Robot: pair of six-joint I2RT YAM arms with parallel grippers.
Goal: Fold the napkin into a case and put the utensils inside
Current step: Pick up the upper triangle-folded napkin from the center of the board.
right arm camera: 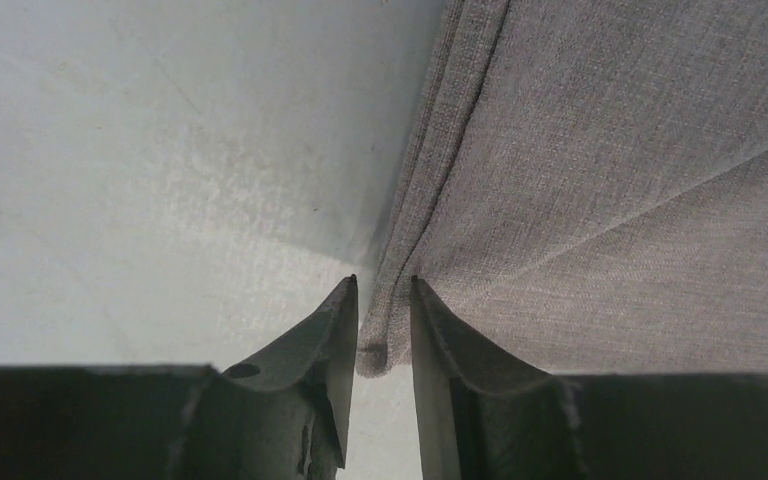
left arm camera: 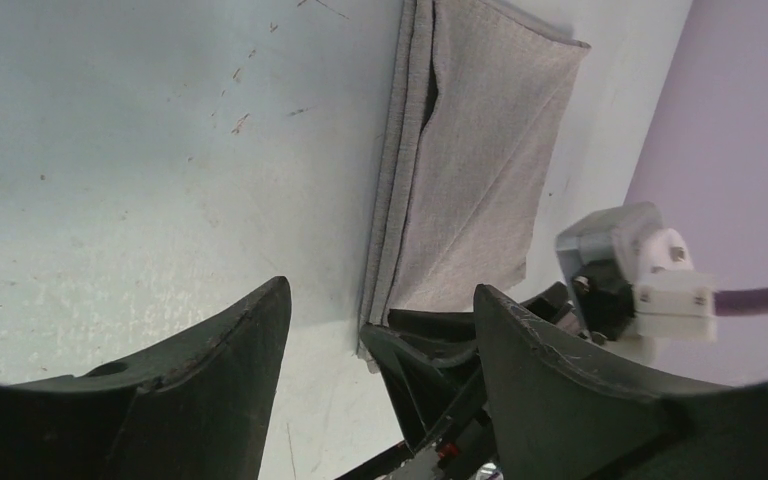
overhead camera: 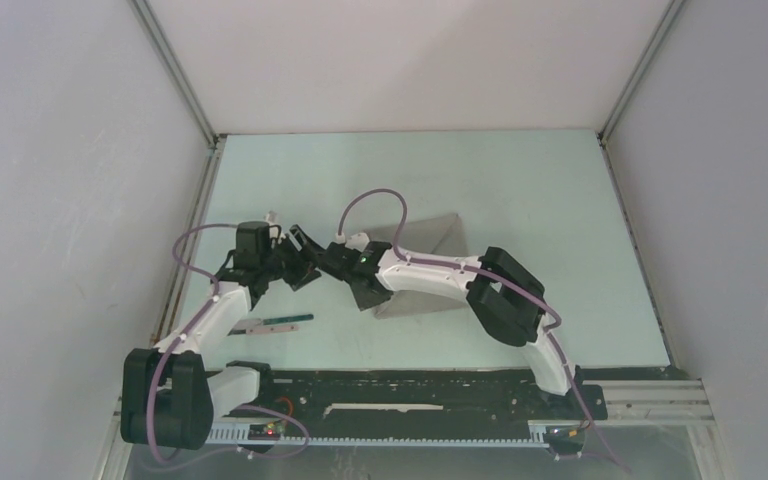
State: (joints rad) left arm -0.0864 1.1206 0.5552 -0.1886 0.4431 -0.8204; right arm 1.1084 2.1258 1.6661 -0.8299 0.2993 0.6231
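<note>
Status: folding stage, unfinished. Napkin [overhead camera: 430, 232] lies mid-table [overhead camera: 520, 180], centre of the top view, partly hidden under the right arm [overhead camera: 440, 275]. It is doubled over: both wrist views show stacked layers along its left edge and a diagonal crease across the top layer. From above the shape is broad and wedge-like, not the narrow case the task wants. Judgement: at least one more fold is left.

Right gripper [right arm camera: 383, 290] sits at the napkin's near left corner. Its fingers [right arm camera: 330, 340] are closing on the layered hem, with the cloth corner between them but not yet pinched. Left gripper [left arm camera: 380, 290] hangs just left of that corner, fingers spread wide, grasping nothing.

Green-handled utensil [overhead camera: 285, 320] lies on the table at lower left of the top view, beside the left arm [overhead camera: 215, 310], well apart from the napkin. Its left end turns pale; I cannot tell whether that is a second piece. No utensils show inside the cloth.

Left to do, by my reading: finish the pocket, then pick up and insert the utensils. Progress is under halfway.
</note>
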